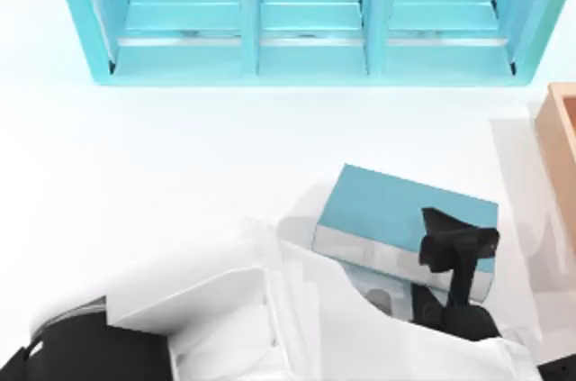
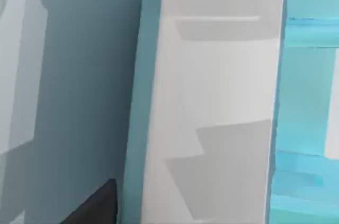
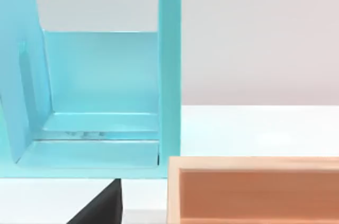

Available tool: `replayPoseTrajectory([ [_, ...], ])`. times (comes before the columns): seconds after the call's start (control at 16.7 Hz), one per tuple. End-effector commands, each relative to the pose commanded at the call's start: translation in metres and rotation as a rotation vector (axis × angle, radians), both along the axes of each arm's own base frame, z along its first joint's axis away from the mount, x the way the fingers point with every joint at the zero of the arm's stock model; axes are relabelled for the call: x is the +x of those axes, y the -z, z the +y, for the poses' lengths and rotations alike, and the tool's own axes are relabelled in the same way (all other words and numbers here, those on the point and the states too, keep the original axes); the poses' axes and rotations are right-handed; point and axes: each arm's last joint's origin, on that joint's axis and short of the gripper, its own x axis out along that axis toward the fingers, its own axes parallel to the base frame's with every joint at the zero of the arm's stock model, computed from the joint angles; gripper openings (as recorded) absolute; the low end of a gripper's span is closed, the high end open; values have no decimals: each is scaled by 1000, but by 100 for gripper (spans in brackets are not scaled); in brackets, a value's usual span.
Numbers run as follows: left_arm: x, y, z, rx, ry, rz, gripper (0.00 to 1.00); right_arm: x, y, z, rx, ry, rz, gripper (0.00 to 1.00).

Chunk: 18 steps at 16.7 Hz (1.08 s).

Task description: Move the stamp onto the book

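Observation:
The book [image 1: 387, 205], teal cover with white page edges, lies with its near edge raised right of the table's middle. My left arm reaches across from the lower left, and its black left gripper [image 1: 457, 241] hangs over the book's near right corner. In the left wrist view the book cover [image 2: 79, 102] lies close beneath, with a dark part of the left gripper [image 2: 98, 208] at the picture's edge. The stamp is hidden. My right arm [image 1: 562, 370] is parked at the lower right corner. A black wedge of the right gripper [image 3: 100, 211] points toward the back of the table.
A big turquoise shelf unit [image 1: 306, 61] with open compartments stands along the back edge. A light-wood box [image 1: 562, 142] with raised walls sits at the right edge, ahead of the right arm [image 3: 254, 192]. White table [image 1: 180, 174] stretches to the left of the book.

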Motion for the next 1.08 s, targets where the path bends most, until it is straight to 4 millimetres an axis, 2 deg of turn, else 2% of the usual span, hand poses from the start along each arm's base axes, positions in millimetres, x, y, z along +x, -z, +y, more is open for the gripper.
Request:
replayPoseTrajectory([
  [0.24,-38,2,2,20,-3,13,100,0,0,0,0,0,0,100],
  [0.6,-86,-15,11,29,-10,-11,100,0,0,0,0,0,0,100],
  [0.84,-102,-24,13,12,-9,-29,100,0,0,0,0,0,0,100],
  [1.08,-104,-25,13,10,-8,-30,100,0,0,0,0,0,0,100],
])
